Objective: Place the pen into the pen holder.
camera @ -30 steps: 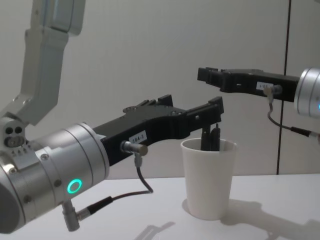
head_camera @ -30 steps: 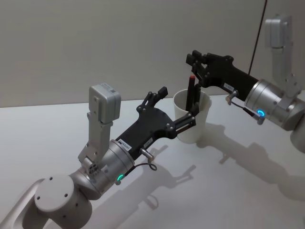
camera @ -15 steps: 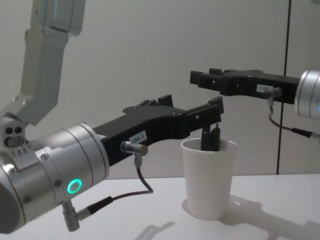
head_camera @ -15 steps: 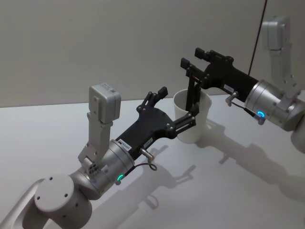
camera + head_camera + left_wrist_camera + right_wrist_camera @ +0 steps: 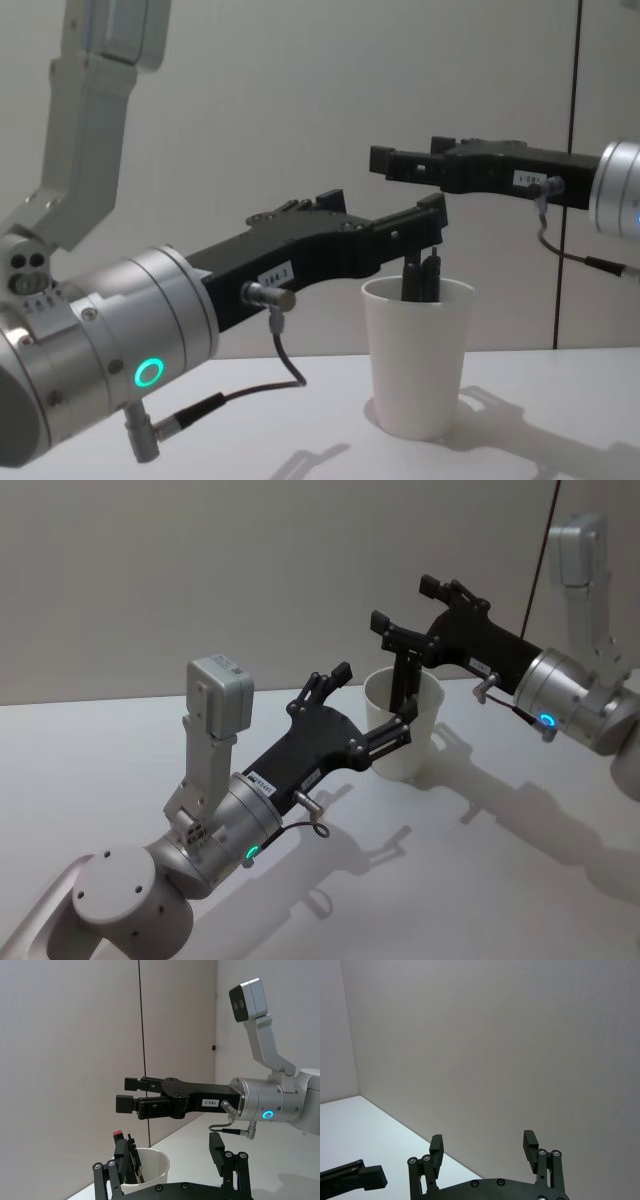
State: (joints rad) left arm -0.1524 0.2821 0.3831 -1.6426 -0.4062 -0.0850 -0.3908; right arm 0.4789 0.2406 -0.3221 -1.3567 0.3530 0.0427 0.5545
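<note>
Welp, right gripper [image 5: 412, 610] just let go, jaws apart | pen [image 5: 119, 1156] now standing in paper cup [image 5: 402, 735] | left gripper [image 5: 374, 705] spread beside cup at 9 o'clock | basically done

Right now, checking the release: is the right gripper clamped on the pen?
No: the right gripper is open above the pen holder, and the pen stands inside.

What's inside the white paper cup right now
Inside the pen holder, dark pens stand upright, their tops above the rim; one has a red end. The cup wall hides their lower parts and the bottom, so an exact count isn't possible.
</note>
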